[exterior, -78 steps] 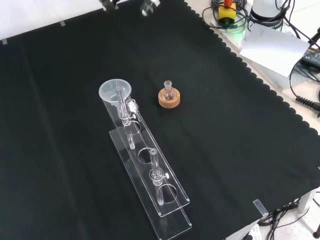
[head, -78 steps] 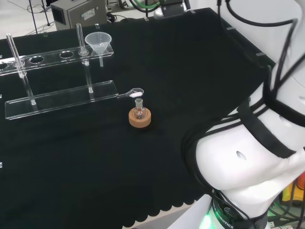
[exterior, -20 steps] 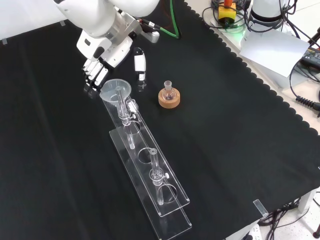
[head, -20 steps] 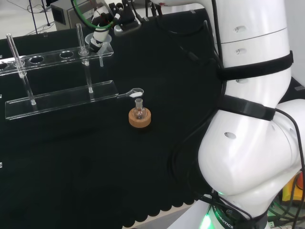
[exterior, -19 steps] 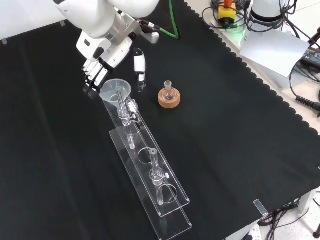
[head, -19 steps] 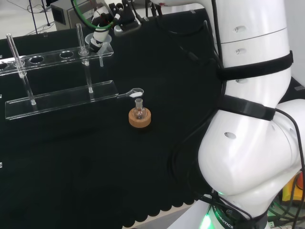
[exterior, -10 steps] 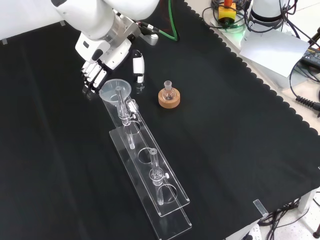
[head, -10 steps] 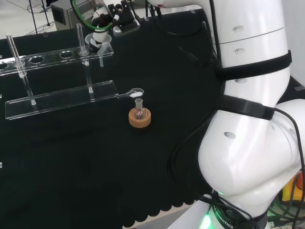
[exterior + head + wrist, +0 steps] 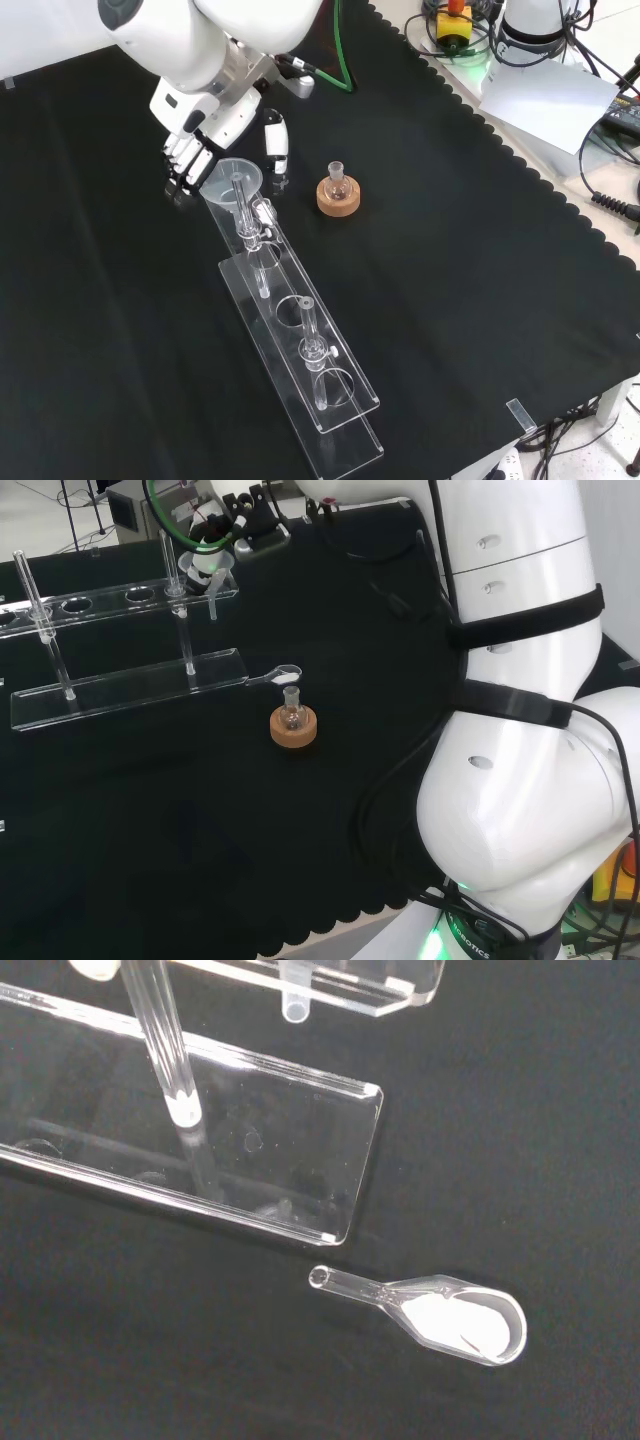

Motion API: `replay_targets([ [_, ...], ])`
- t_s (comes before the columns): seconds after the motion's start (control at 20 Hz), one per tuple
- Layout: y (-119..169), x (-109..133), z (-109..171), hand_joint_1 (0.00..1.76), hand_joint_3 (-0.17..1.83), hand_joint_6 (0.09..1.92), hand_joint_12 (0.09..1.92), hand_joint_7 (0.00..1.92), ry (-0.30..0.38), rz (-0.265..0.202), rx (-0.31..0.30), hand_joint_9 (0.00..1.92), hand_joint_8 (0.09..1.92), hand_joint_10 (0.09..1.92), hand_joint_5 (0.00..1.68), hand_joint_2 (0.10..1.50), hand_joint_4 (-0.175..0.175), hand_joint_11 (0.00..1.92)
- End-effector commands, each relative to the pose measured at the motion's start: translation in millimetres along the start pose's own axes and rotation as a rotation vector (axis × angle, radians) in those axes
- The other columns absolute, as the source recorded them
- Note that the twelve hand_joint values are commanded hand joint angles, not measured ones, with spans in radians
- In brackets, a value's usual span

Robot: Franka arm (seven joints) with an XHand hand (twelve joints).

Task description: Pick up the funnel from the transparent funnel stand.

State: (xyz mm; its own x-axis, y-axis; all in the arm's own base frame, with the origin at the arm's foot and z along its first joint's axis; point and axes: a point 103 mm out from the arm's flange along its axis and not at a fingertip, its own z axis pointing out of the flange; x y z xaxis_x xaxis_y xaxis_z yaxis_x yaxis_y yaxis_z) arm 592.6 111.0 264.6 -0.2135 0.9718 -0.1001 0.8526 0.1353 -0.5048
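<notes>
A clear plastic funnel (image 9: 232, 178) sits in the end hole of the transparent stand (image 9: 300, 345). In the front view my hand (image 9: 205, 133) hangs just above and behind it, fingers (image 9: 186, 158) by the rim on the left, thumb (image 9: 275, 143) apart on the right, nothing held. From the head view the hand (image 9: 215, 542) covers the funnel's (image 9: 207, 588) top at the stand's (image 9: 120, 688) right end. The wrist view has the funnel's stem (image 9: 295, 1005) under the upper shelf and the stand's base plate (image 9: 270, 1160).
A small round flask on a cork ring (image 9: 338, 193) (image 9: 293, 726) stands near the funnel end of the stand. A glass spoon (image 9: 440, 1312) (image 9: 277, 676) holding white powder lies by the base plate's corner. Two upright glass rods (image 9: 243, 212) rise from the stand.
The hand, at first only partly in view, has come in over the funnel. During the last second it crept a little closer to the funnel's rim. The funnel and the stand have not moved.
</notes>
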Motion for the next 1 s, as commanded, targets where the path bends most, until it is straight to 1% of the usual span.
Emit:
replay_targets([
  [0.05,1.0,0.2,1.4,0.63,0.24,0.09,1.47,0.0,-0.014,0.002,-0.003,0.2,0.5,0.81,0.04,0.77,-0.108,0.13],
  [0.2,-0.1,0.4,-0.6,0.65,0.27,0.09,1.47,0.0,-0.052,0.013,-0.018,0.23,0.53,0.79,0.06,0.76,-0.109,0.13],
  [0.35,-2.9,1.0,-3.9,0.68,0.35,0.09,1.44,0.01,-0.095,0.032,-0.05,0.34,0.64,0.75,0.11,0.74,-0.111,0.16],
  [0.5,-5.6,2.1,-8.1,0.74,0.46,0.09,1.39,0.17,-0.122,0.054,-0.084,0.56,0.72,0.68,0.28,0.72,-0.107,0.26],
  [0.6,-7.2,3.3,-11.3,0.77,0.53,0.09,1.35,0.36,-0.145,0.067,-0.11,0.72,0.72,0.64,0.41,0.71,-0.097,0.33],
  [0.65,-8.6,4.0,-13.0,0.79,0.56,0.09,1.34,0.45,-0.164,0.076,-0.133,0.79,0.72,0.62,0.48,0.71,-0.091,0.37],
  [0.7,-10.6,4.4,-15.5,0.81,0.58,0.14,1.32,0.54,-0.181,0.086,-0.158,0.87,0.72,0.61,0.55,0.72,-0.083,0.4],
  [0.8,-14.9,5.8,-22.9,0.84,0.61,0.35,1.3,0.69,-0.213,0.093,-0.186,0.99,0.71,0.58,0.67,0.74,-0.066,0.46],
  [0.9,-21.4,7.3,-33.3,0.86,0.63,0.57,1.28,0.76,-0.23,0.091,-0.199,1.04,0.72,0.57,0.7,0.75,-0.051,0.5],
  [1.0,-30.1,9.7,-46.9,0.86,0.64,0.67,1.28,0.79,-0.25,0.089,-0.192,1.06,0.72,0.58,0.72,0.76,-0.039,0.51],
])
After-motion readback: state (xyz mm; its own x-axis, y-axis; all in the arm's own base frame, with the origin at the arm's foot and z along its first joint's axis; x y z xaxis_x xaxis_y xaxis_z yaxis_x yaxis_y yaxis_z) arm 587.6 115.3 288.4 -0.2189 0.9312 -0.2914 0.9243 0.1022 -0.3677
